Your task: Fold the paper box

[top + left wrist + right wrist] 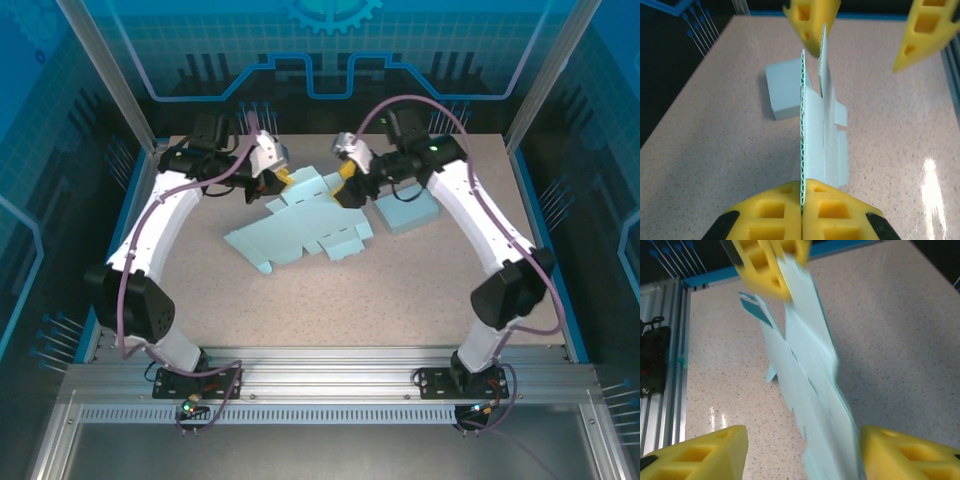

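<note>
Well, the speckled desk (420,290) lay beneath both my arms. Above its middle stretched the flat box (300,232), pale blue, with its far edge raised to my fingers and the near part hanging above the desk. Just beside it on the right sat a folded box (407,212). My left fingers (812,207) were pressed together, pinching the flat box's edge. My right fingers (350,188) stood spread, one on each side of that sheet, not clamping it.

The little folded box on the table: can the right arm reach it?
Probably yes. The right gripper is open and grips nothing, and the little folded box lies just beside it on bare table. Only the flat cardboard sheet, pinched by the left gripper, stands between its fingers.
</note>
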`<move>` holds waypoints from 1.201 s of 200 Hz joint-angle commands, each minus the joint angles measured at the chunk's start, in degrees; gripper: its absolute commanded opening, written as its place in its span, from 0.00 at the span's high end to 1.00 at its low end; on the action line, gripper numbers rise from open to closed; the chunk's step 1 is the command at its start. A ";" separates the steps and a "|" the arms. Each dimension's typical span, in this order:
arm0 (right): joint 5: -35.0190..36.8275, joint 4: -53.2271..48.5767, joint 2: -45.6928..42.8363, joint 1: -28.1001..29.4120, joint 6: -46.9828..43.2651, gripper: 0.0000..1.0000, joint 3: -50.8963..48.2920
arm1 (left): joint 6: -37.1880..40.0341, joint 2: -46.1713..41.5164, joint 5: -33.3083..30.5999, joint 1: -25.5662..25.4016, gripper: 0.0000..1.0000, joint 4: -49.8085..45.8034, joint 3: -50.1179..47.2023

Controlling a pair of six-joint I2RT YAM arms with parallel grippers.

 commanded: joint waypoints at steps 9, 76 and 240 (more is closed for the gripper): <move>-8.37 12.76 -5.63 -4.25 5.70 0.33 -8.72 | -6.25 -6.19 15.15 3.44 1.00 10.01 -4.83; -5.04 8.45 2.65 -4.04 3.86 0.34 -1.57 | -10.76 -7.49 20.55 4.98 1.00 13.95 -7.35; 12.28 -32.17 14.27 2.84 2.05 1.00 27.68 | -59.27 -16.09 5.09 6.82 0.59 41.99 -27.06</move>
